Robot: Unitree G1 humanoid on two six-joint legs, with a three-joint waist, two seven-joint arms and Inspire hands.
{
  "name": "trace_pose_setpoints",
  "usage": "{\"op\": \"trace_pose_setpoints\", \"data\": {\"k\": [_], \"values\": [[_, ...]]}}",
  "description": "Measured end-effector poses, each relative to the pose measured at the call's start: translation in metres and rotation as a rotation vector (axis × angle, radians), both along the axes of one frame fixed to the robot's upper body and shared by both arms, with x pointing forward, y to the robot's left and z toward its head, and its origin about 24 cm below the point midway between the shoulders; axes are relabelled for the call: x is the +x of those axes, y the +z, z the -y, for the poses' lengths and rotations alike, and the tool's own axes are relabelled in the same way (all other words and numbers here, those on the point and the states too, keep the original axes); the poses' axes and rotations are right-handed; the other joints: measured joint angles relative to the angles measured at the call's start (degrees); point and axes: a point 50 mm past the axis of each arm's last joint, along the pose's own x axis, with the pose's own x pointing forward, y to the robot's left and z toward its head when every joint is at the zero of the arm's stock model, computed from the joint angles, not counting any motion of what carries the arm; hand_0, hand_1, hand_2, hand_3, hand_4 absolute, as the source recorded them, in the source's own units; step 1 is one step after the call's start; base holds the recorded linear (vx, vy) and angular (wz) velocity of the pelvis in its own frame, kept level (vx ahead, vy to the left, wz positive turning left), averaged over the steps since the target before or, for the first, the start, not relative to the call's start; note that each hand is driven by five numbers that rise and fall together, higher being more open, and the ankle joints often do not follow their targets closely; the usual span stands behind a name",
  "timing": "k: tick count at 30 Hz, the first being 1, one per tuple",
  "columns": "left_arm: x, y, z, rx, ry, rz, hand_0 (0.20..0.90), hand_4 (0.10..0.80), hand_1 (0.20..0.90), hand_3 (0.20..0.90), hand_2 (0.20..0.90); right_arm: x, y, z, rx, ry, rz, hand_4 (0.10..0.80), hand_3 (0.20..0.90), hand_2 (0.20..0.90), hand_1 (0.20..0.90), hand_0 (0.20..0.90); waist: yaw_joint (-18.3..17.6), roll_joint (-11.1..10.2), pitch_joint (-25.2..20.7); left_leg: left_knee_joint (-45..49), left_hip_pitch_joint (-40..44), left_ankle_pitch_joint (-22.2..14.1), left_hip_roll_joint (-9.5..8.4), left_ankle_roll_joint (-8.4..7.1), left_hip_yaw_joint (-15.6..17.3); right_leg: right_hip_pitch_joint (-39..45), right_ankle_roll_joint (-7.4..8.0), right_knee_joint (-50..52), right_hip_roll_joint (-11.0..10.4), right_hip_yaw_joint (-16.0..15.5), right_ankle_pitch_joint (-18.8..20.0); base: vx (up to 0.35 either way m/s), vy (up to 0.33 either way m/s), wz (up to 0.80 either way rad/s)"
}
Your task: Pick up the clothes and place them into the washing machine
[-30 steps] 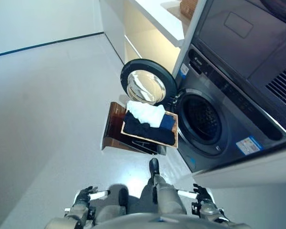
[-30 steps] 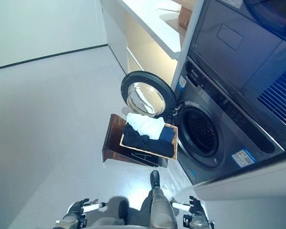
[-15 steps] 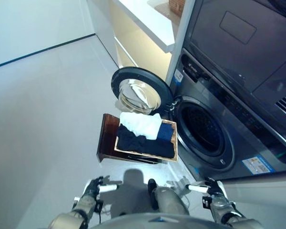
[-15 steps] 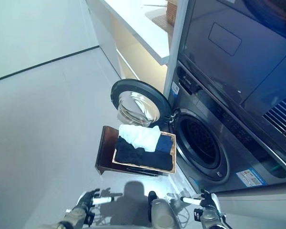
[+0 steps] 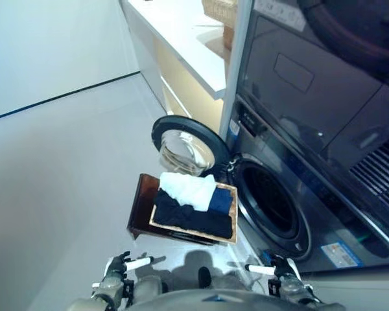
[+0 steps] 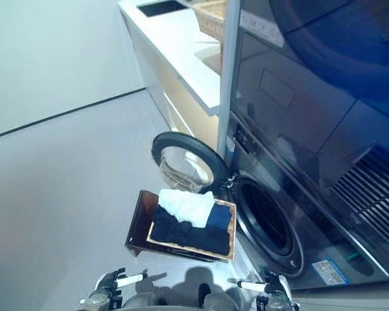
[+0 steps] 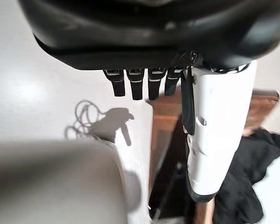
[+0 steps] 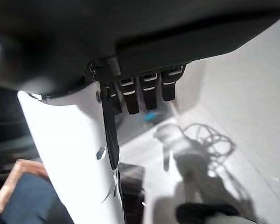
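Left eye view: the washing machine (image 5: 279,214) stands ahead and to the right, its round door (image 5: 185,146) swung open toward the left and the drum opening (image 5: 269,204) exposed. A white counter (image 5: 181,39) runs along the wall beyond it. Directly in front of the open door, a wooden basket (image 5: 228,210) rests tilted on a dark brown stand (image 5: 140,204) on the floor.

The clothes (image 5: 191,217) lie inside the basket: a dark heap along the near side, a white piece (image 5: 187,189) at the far side, a blue piece (image 5: 222,199) toward the machine. The basket's long axis runs roughly left to right across the view, with its right end just beside the drum opening.

Both robot hands are low at the bottom edge, well apart from the basket. The left robot hand (image 5: 117,269) and the right robot hand (image 5: 280,269) have fingers relaxed and hold nothing. The basket lies forward of and between them. The right robot hand appears to be on the drum side, so it is judged better placed for the transfer.
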Motion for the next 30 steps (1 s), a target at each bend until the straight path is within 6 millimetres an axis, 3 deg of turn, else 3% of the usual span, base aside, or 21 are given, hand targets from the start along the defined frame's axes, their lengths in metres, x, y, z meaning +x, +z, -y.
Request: {"op": "trace_pose_setpoints", "data": {"k": [3, 6, 7, 9, 14, 21, 23, 26, 27, 28, 29, 30], "values": [[-0.003, -0.001, 0.003, -0.003, -0.022, -0.004, 0.900, 0.800, 0.900, 0.900, 0.900, 0.002, 0.002, 0.004, -0.020, 0.023, -0.003, 0.800, 0.900, 0.900, 0.900, 0.900, 0.37, 1.41, -0.07, -5.24, 1.16, 3.75, 2.66, 0.40, -0.70, 1.80, -0.22, -1.17, 2.42, 1.86, -0.05, 0.158, 0.182, -0.46], [-0.009, -0.003, 0.005, 0.000, -0.046, -0.021, 0.900, 0.800, 0.900, 0.900, 0.900, 0.004, 0.003, 0.005, -0.047, 0.091, -0.011, 0.800, 0.900, 0.900, 0.900, 0.900, 0.19, 3.64, -0.78, -5.71, 4.65, 4.81, 2.64, 1.71, 1.49, 2.41, 0.91, -1.57, 2.73, 3.31, -0.36, 0.075, 0.136, -0.66], [-0.011, -0.003, 0.004, 0.003, -0.048, -0.022, 0.900, 0.800, 0.900, 0.900, 0.900, 0.003, 0.002, 0.003, -0.043, 0.099, -0.017, 0.800, 0.900, 0.900, 0.900, 0.900, 0.43, 3.88, -0.50, -7.29, 6.04, 7.19, 2.26, 5.10, 2.71, 1.63, 2.11, -0.28, 1.98, 3.28, -1.14, 0.081, 0.107, -0.54], [-0.013, -0.003, 0.001, 0.008, -0.037, -0.024, 0.900, 0.800, 0.900, 0.900, 0.900, 0.002, 0.000, -0.003, -0.040, 0.138, -0.029, 0.800, 0.900, 0.900, 0.900, 0.900, 1.07, 3.72, -0.45, -7.33, 6.42, 6.46, 0.71, 6.54, 4.84, 0.84, 3.66, 0.82, 0.00, 2.90, -2.13, 0.074, 0.055, -0.49], [-0.014, -0.002, -0.006, 0.027, -0.034, -0.025, 0.900, 0.800, 0.900, 0.900, 0.900, -0.006, -0.005, -0.014, -0.011, 0.153, -0.051, 0.800, 0.900, 0.900, 0.900, 0.900, 1.42, 4.51, -0.25, -7.34, 6.72, 6.44, -2.43, 6.61, 2.81, 2.72, 5.72, -1.20, -3.17, 1.57, -1.95, 0.067, 0.004, 0.11], [-0.032, -0.007, 0.000, 0.011, -0.030, -0.069, 0.900, 0.800, 0.900, 0.900, 0.900, -0.003, -0.004, -0.014, -0.014, 0.153, -0.041, 0.800, 0.900, 0.900, 0.900, 0.900, 1.68, 4.86, -0.40, -7.31, 5.82, 6.06, -2.21, 6.39, 3.06, 2.68, 5.57, -1.36, -3.18, -0.60, -2.44, 0.011, 0.036, 0.19], [-0.033, -0.007, 0.000, 0.021, -0.051, -0.079, 0.900, 0.800, 0.900, 0.900, 0.900, 0.013, 0.000, -0.018, -0.021, 0.196, -0.009, 0.800, 0.900, 0.900, 0.900, 0.900, 1.77, 5.15, -0.45, -6.06, 2.50, 5.68, -2.15, 7.48, 3.93, -4.64, 6.19, 6.90, -2.96, 1.29, -4.82, -0.171, -0.032, -0.33], [-0.026, -0.005, -0.004, 0.035, -0.063, -0.062, 0.900, 0.800, 0.900, 0.900, 0.900, 0.028, 0.004, -0.024, -0.021, 0.241, 0.032, 0.800, 0.900, 0.900, 0.900, 0.900, 2.27, 4.45, 0.20, -5.91, 0.18, 7.19, -2.31, 8.95, 4.76, -9.53, 6.78, 11.49, -3.46, 1.61, -5.82, -0.077, -0.163, -0.37], [-0.015, -0.003, -0.005, 0.040, -0.062, -0.036, 0.900, 0.800, 0.900, 0.900, 0.900, 0.031, 0.005, -0.026, -0.024, 0.254, 0.036, 0.800, 0.900, 0.900, 0.900, 0.900, 3.11, 4.92, 0.98, -6.23, 0.08, 8.03, -1.09, 9.03, 4.55, -11.89, 8.15, 14.93, -5.72, -0.16, -8.43, -0.055, -0.383, -0.45], [-0.011, -0.001, -0.006, 0.040, -0.047, -0.022, 0.900, 0.800, 0.900, 0.900, 0.900, 0.032, 0.005, -0.027, -0.031, 0.279, 0.036, 0.800, 0.900, 0.900, 0.900, 0.900, 3.92, 4.28, 1.09, -5.80, -0.21, 7.27, -1.18, 7.99, 4.56, -12.74, 8.32, 16.76, -7.45, -2.66, -8.88, 0.013, -0.314, -0.24], [-0.004, 0.002, -0.012, 0.058, -0.003, 0.009, 0.900, 0.800, 0.900, 0.900, 0.900, 0.034, 0.004, -0.036, -0.033, 0.352, 0.033, 0.800, 0.900, 0.900, 0.900, 0.900, 4.48, 3.32, 1.25, -5.10, -0.96, 7.21, -1.30, 7.66, 3.95, -11.94, 10.14, 13.37, -10.05, -3.31, -7.72, -0.035, -0.205, -0.12], [-0.001, 0.004, -0.016, 0.071, 0.013, 0.026, 0.900, 0.800, 0.900, 0.900, 0.900, 0.036, 0.004, -0.042, -0.038, 0.396, 0.030, 0.800, 0.900, 0.900, 0.900, 0.900, 4.88, 2.60, 1.53, -5.28, -0.98, 7.47, -1.21, 7.23, 3.92, -11.71, 10.40, 12.45, -10.73, -3.78, -7.59, -0.031, -0.171, 0.12]]}}
